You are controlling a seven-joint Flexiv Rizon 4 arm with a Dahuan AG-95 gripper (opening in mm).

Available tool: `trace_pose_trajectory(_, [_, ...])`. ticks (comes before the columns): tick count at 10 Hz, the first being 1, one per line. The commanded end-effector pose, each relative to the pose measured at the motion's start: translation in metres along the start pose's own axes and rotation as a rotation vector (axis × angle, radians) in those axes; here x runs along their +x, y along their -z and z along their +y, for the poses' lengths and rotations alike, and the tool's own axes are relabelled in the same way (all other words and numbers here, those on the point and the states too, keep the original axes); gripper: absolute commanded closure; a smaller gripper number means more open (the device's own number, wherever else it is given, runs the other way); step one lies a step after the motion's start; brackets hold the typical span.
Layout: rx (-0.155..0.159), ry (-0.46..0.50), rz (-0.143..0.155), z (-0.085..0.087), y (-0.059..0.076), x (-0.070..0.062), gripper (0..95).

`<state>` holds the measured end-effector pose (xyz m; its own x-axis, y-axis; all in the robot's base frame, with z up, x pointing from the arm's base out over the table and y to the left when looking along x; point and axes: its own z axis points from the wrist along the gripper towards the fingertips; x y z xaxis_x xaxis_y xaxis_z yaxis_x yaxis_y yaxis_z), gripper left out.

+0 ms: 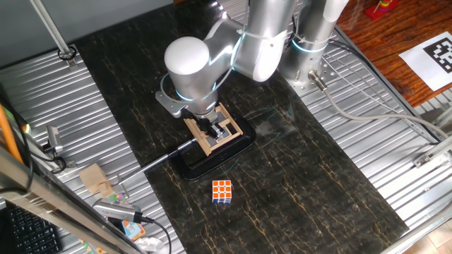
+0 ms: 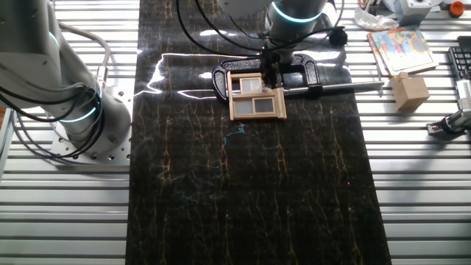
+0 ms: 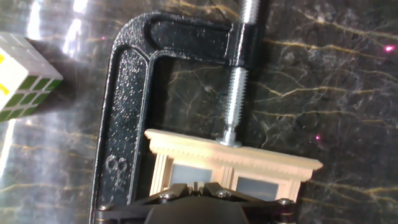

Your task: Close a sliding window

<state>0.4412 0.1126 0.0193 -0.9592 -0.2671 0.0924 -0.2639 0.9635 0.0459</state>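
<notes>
- Gripper (image 1: pixel 212 129): positioned directly over the sliding window (image 1: pixel 217 130), with the fingers reaching down among its frame members. The arm's wrist housing covers most of it in both fixed views, and the hand view shows only the black finger base at the bottom edge. Whether the jaws are apart or together cannot be told.
- Sliding window: light-wood frame, lying on the dark marble-pattern table (image 1: pixel 318 183) near the centre of the strip. In the other fixed view (image 2: pixel 257 96) the lower pair of grey panes is fully visible; the upper pair is partly covered by the gripper.
- Hand view: the window's moulded top rail (image 3: pixel 233 154) runs across the lower half of the picture, with two grey panes just below it.
- C-clamp (image 3: pixel 124 124): black cast body wraps the left side and top of the window. Its threaded screw (image 3: pixel 236 93) ends in a pad that touches the top rail.
- Clamp handle rod (image 1: pixel 166 156): extends outward from the clamp toward the ribbed metal surface beside the table.
- Puzzle cube (image 1: pixel 222 191): stands apart from the clamp on the near side, with bare tabletop between the two.
- Open room: bare marble surface extends on the far-right side of the window and beyond the cube.
- Table edges: ribbed aluminium panels (image 1: pixel 92 127) border both long sides of the marble strip.
</notes>
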Motion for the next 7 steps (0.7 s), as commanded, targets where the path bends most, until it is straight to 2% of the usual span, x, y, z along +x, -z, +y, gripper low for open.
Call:
trace_pose_trajectory(1, [0.000, -0.002, 0.001, 0.0003, 0.0000, -0.0023, 95.0])
trace_pose_trajectory(7, [-0.010, -0.012, 0.013, 0.0009, -0.0054, 0.0008, 95.0])
